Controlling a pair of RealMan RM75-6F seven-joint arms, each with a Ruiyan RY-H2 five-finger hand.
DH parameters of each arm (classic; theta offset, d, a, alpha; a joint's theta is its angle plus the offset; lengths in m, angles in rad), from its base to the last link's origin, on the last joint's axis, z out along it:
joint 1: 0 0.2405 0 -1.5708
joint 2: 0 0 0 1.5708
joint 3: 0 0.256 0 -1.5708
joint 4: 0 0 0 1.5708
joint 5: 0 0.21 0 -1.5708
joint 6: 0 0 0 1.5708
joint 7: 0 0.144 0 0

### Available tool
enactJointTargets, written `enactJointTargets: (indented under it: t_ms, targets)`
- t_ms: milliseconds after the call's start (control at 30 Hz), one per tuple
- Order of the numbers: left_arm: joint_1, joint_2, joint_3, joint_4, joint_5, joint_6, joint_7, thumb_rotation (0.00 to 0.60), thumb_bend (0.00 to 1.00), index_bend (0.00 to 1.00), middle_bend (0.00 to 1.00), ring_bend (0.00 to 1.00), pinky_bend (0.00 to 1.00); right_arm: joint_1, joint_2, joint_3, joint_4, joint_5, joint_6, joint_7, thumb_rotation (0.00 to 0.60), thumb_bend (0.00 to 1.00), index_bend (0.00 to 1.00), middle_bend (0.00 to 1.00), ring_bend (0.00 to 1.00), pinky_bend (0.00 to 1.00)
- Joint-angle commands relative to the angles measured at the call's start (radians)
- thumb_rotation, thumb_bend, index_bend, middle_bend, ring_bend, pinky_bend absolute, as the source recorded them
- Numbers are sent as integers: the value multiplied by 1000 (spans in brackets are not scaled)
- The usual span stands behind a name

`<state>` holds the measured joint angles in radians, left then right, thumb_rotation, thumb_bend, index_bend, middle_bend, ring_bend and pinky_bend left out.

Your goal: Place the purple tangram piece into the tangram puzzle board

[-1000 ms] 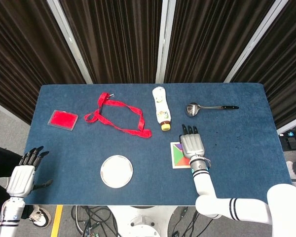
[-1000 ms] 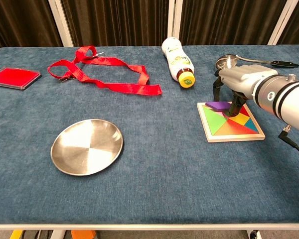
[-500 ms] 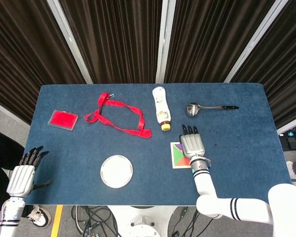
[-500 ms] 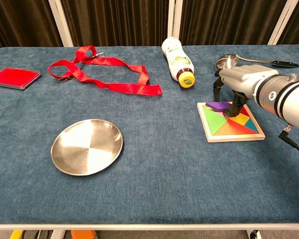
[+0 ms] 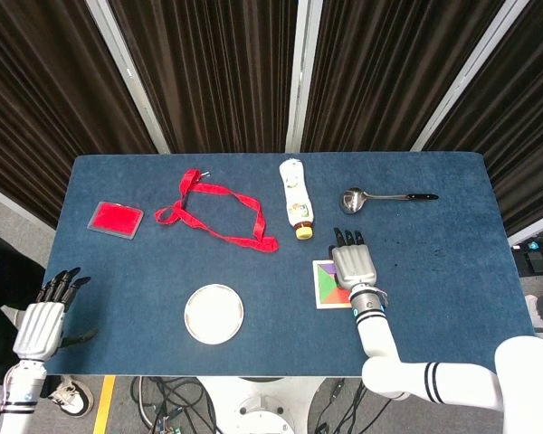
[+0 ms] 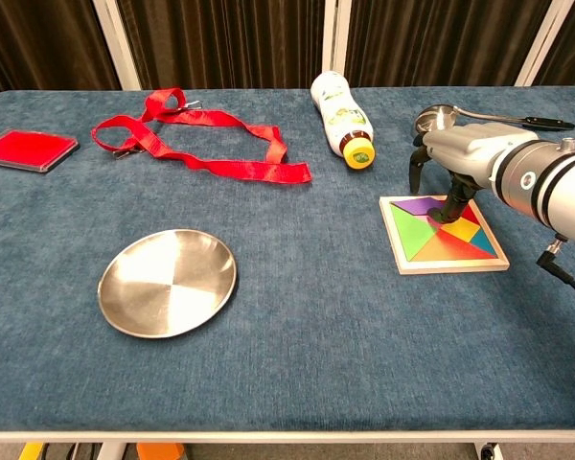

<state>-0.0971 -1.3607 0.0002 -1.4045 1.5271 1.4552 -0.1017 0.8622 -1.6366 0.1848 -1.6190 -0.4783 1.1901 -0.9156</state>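
Note:
The purple tangram piece [image 6: 418, 205] lies flat in the far left corner of the square wooden puzzle board [image 6: 455, 268], level with the other coloured pieces. My right hand [image 6: 465, 153] hovers over the board's far side with its fingers pointing down and spread. The thumb tip touches the board right beside the purple piece, and a finger hangs free to the left. From above, the right hand [image 5: 353, 265] covers most of the board [image 5: 322, 287]. My left hand [image 5: 41, 325] floats off the table's near left corner, fingers stretched out and holding nothing.
A steel plate [image 6: 168, 281] sits near the front left. A red strap [image 6: 201, 134] and a red flat case [image 6: 27, 149] lie at the back left. A lying bottle [image 6: 342, 120] and a metal spoon [image 6: 460, 117] are just behind the board.
The purple piece, which sat raised and tilted on the board's far left edge, has dropped flat into its slot. The right hand rose slightly; the left hand stayed put.

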Motion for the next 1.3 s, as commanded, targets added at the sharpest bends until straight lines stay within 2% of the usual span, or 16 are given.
enactJointTargets:
  t_ms: [33,267,467,667,900,1300]
  targets:
    - [0,1,0,0,-1,-2,0,600,0,175,61,0,140,0,1,0,-2,-4,-1,3,600,294,339,0,0,0]
    - [-2,2,0,-3,-1,-4,0,600,1,175,61,0,143,-8,15,-6,-18,-36,1,26,600,294,284,0,0,0]
    - [-3,3,2,-5,0,-6,2,600,1,175,62,0,143,-32,43,1,-22,-83,17,80,600,295,172,0,0,0]
    - [-4,1,2,-6,-2,-10,10,600,0,175,61,0,144,-38,44,-2,25,-69,-8,93,600,295,8,0,0,0]
    - [-4,0,4,-2,-7,-17,9,600,0,186,61,0,146,-39,25,-11,78,-62,-34,93,600,299,0,0,0,0]
    - [-3,-1,4,5,-6,-15,1,600,1,186,62,0,146,-31,2,-7,102,-62,-54,86,600,299,0,0,0,0]
